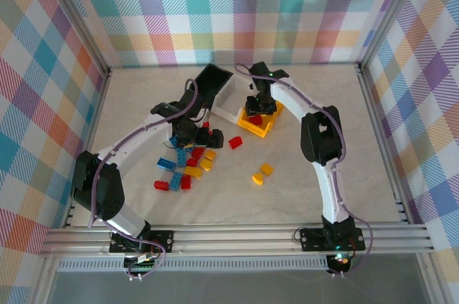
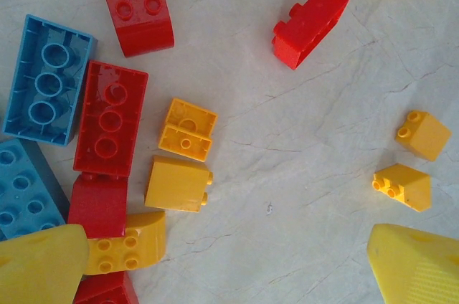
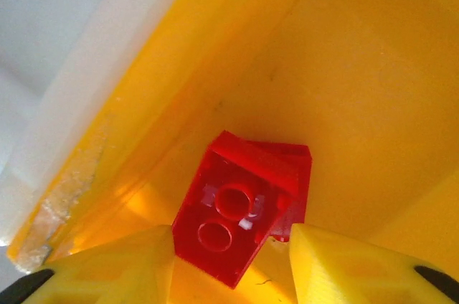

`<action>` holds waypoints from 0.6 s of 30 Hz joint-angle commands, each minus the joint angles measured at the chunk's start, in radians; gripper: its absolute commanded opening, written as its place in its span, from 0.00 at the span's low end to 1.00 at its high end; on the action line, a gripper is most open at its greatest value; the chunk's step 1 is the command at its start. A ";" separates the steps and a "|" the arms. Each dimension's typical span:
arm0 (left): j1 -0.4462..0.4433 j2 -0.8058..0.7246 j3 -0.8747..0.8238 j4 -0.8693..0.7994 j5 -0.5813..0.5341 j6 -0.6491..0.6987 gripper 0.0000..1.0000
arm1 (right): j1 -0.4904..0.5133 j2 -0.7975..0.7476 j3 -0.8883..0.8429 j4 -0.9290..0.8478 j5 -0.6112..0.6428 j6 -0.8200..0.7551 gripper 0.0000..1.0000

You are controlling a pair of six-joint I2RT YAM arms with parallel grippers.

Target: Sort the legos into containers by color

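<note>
Hovering open and empty over legos (image 2: 179,183), left claw (image 2: 229,268); right claw (image 3: 231,264) releases red lego (image 3: 240,200) in yellow bin (image 3: 358,67)

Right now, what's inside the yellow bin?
A red brick, maybe two stacked, lies in the yellow bin between the fingers of the right tool. From above, the tool covers much of the bin, so the rest is hidden.

Pale marbled tabletop (image 1: 301,203), plaid walls (image 1: 244,10), aluminium frame rails (image 1: 237,236).
</note>
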 commanded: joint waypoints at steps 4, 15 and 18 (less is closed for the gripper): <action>-0.007 0.016 0.007 -0.006 0.034 0.013 1.00 | -0.003 -0.064 0.015 -0.028 -0.001 -0.005 0.49; -0.166 0.034 0.018 0.019 -0.018 0.008 0.98 | -0.009 -0.505 -0.360 0.001 -0.019 0.017 0.57; -0.258 0.053 0.018 0.045 -0.014 -0.008 0.97 | -0.035 -0.616 -0.509 0.004 -0.022 0.048 0.63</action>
